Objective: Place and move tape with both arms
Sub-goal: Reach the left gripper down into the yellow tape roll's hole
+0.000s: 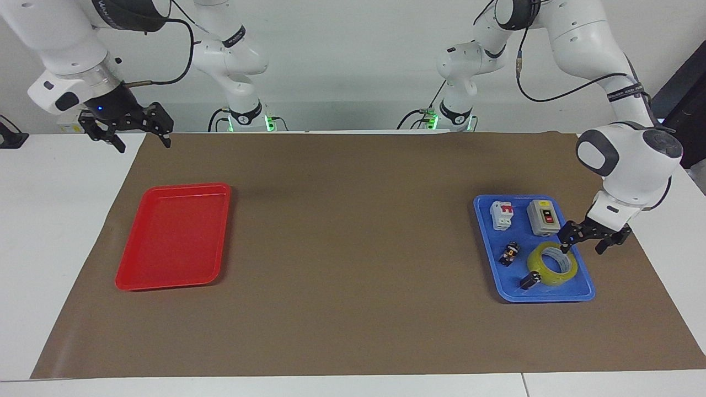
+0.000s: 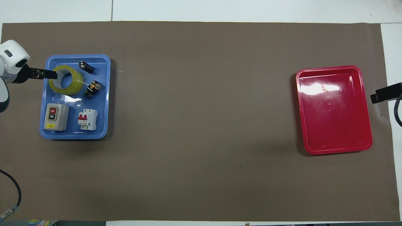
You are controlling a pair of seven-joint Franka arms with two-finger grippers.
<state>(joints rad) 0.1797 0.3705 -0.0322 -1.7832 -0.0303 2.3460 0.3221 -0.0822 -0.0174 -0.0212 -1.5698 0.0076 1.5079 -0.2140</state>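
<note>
Fingers spread wide, the left gripper (image 1: 588,240) is hanging just over the rim of the tape (image 1: 552,263) at the left arm's end of the table, one fingertip above the roll's wall and the other out past the edge of the blue tray (image 1: 586,287). The yellow roll is lying flat in that tray, hole upward, in the corner farthest from the robots at the left arm's end of the table, so the grip looks set to straddle the ring's wall, not its whole width. A small black clip (image 1: 530,280) is touching the roll. A grey switch box (image 1: 543,216) is sitting nearer the robots. The right gripper (image 1: 126,131), jaws also parted, is waiting in the air over the table edge, with the red tray (image 1: 173,236) well apart from the tape.
</note>
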